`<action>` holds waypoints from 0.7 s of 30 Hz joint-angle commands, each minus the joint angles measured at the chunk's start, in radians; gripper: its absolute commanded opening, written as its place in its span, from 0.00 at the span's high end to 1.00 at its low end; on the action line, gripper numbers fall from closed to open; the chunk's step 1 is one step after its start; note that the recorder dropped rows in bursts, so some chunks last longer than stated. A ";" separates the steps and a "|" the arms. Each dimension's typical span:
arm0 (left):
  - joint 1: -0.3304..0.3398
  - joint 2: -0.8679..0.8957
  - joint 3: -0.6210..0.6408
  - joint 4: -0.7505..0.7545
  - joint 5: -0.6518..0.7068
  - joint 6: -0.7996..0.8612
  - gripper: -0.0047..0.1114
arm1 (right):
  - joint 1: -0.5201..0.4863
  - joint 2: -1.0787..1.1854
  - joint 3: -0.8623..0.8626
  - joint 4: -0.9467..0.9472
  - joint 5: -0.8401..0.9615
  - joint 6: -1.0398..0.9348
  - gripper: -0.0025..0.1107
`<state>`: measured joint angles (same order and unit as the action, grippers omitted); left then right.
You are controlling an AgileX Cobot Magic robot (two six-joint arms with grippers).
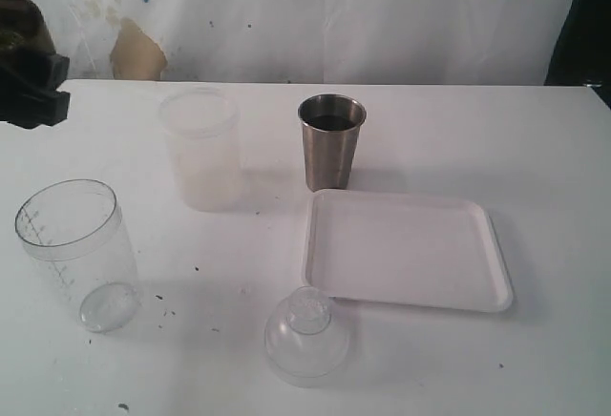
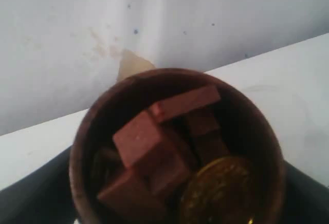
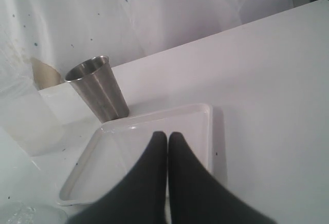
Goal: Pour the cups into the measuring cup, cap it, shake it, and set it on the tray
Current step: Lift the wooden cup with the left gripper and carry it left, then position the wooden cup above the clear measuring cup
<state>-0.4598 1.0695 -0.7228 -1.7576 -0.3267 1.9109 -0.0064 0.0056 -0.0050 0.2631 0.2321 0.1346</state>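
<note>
- White desk [image 1: 535, 149] before a stained backdrop; the tray [image 1: 406, 249] lies right of centre.
- Measuring cup [image 1: 76, 254] stands front left, well apart from the tray, long axis vertical, mouth up. It is unheld, so we judge a knock could topple it.
- Left end effector [image 1: 38, 96] grips the wooden cup [image 2: 257, 126]; we judge its blocks [image 2: 149, 147] may overshoot the mouth.
- Right end effector [image 3: 168, 142] is closed and empty.

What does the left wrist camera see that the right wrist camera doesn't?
Only the left wrist view: the wooden cup up close, with brown blocks and a gold coin-like disc inside. Only the right wrist view: the shut right gripper, the steel tumbler, the tray and a frosted cup. Both: the white table and the wall's tan stain.
</note>
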 commanded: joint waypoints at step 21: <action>0.307 0.216 -0.354 1.381 0.980 -1.338 0.96 | -0.004 -0.006 0.005 -0.002 -0.010 0.002 0.98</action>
<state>-0.1562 1.3184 -1.0438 -0.5492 0.6264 0.6889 -0.0064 0.0056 -0.0050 0.2631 0.2321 0.1346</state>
